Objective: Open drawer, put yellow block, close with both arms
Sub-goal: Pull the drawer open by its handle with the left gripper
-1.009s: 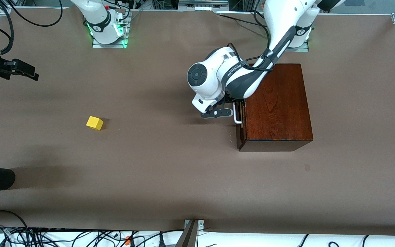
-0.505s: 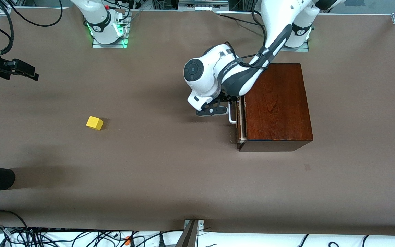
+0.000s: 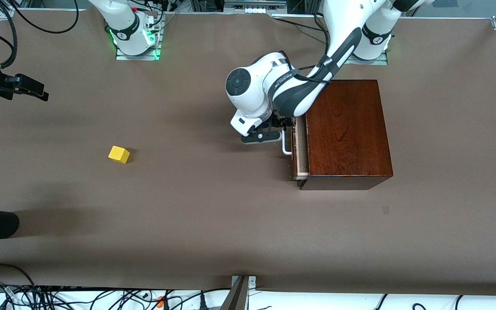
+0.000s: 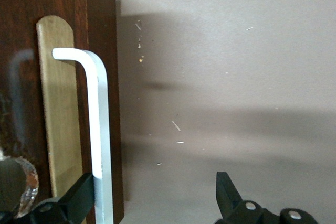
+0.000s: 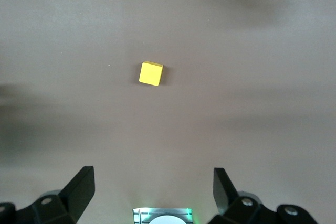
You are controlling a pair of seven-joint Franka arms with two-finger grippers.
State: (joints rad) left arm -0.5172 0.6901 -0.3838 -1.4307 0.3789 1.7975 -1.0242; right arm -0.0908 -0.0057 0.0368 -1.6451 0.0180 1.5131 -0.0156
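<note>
Drawer [image 3: 299,148] only a sliver out of the wooden box [image 3: 347,129], in the middle band of the front view toward the left arm's end of the worktop [image 3: 213,224], with a narrow strip of pale tray showing beside the dark front. Left gripper [image 4: 155,182] down at the white handle [image 3: 286,146], fingers spread wide and clamping nothing: one finger [image 4: 79,195] tucked against the bar on the drawer-front side, the other well clear of it, so a hook rather than a pinch, by the look of it. Best done by pulling straight along the slide, level, with that finger flat against the bar and low enough not to slip off its end; stop once the tray is open wide enough to take the yellow block [image 3: 119,154]. Block on bare worktop at mid-height of the front view, toward the right arm's end, well apart from the box. Right gripper [image 5: 152,174] waiting high over the worktop, looking down on the block, fingers fully apart and empty.
</note>
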